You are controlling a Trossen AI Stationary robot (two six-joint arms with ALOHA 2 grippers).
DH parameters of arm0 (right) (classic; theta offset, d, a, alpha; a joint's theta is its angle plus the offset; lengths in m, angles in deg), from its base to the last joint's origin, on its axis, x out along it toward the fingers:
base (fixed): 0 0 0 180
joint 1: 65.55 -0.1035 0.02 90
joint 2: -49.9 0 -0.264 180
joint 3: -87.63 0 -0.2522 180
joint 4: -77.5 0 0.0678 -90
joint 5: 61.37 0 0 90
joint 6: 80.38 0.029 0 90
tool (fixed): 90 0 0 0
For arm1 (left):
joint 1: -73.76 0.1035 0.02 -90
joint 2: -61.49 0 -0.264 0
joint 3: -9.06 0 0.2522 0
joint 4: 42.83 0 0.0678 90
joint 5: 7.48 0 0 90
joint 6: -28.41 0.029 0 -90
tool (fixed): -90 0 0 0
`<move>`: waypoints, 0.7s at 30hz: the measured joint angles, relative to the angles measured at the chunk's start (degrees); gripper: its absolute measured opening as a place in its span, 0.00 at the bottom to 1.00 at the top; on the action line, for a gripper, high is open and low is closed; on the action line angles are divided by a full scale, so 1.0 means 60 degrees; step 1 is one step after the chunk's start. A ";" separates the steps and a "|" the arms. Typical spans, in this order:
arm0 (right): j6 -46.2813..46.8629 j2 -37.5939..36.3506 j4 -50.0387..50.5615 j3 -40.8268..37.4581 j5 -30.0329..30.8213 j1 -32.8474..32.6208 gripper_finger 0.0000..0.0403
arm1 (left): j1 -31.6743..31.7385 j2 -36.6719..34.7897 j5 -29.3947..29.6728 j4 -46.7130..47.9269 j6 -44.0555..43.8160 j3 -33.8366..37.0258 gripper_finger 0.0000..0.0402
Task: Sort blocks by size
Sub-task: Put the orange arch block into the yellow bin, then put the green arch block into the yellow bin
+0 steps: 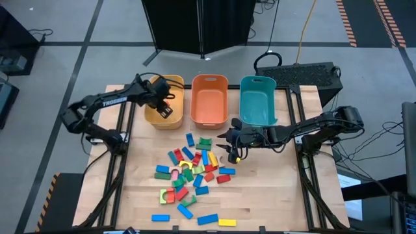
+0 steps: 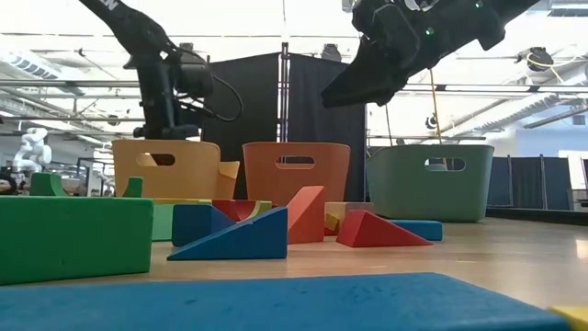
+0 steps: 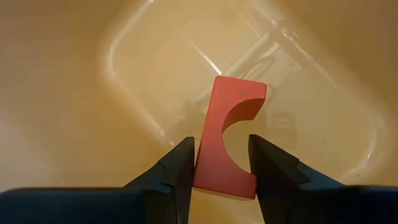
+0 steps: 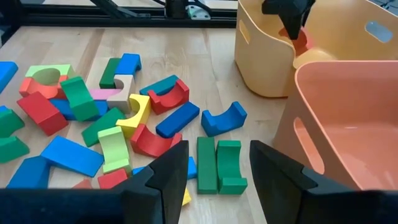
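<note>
Scattered across the middle of the wooden desk, the blocks lie in a loose heap of red, blue, green, yellow and pink bars, wedges and arches, just in front of three bins. One red arch block is apart from the rest: it is pinched between the jaws of the left gripper, which are closed against its two flat sides, and it is held over the inside of the yellow bin, whose pale floor fills the left wrist view. The orange bin stands beside the yellow one, and the teal bin beside that, all three in a row at the far edge of the desk. The right gripper hangs above the right edge of the heap, near the front of the teal bin; its jaws are spread apart with nothing between them, and a green arch and a green bar are seen on the desk past them.
</note>
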 joint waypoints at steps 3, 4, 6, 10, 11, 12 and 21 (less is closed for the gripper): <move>-0.0003 0.0000 0.0004 0.0000 0.0000 0.0000 0.40 | 0.0018 0.0114 -0.0047 -0.0085 0.0007 0.0000 0.41; -0.0004 0.0000 0.0004 0.0000 0.0000 0.0000 0.40 | 0.0018 0.0119 -0.0047 -0.0113 0.0010 0.0000 0.44; -0.0007 0.0000 0.0007 0.0000 0.0000 0.0000 0.40 | 0.0018 0.0119 -0.0049 -0.0199 0.0010 0.0000 0.50; -0.0007 0.0000 0.0007 0.0000 0.0000 0.0003 0.40 | 0.0007 0.0035 -0.0049 -0.0298 0.0017 0.0000 0.57; -0.0007 0.0000 0.0010 0.0000 0.0000 0.0000 0.40 | 0.0007 0.0003 -0.0051 -0.0315 0.0033 0.0000 0.58; -0.0007 0.0000 0.0011 0.0000 0.0000 0.0001 0.40 | 0.0007 -0.0047 -0.0051 -0.0302 0.0067 0.0000 0.58; -0.0007 0.0000 0.0015 0.0000 0.0000 0.0001 0.40 | -0.0383 -0.1559 -0.0168 -0.0207 0.0293 0.0004 0.58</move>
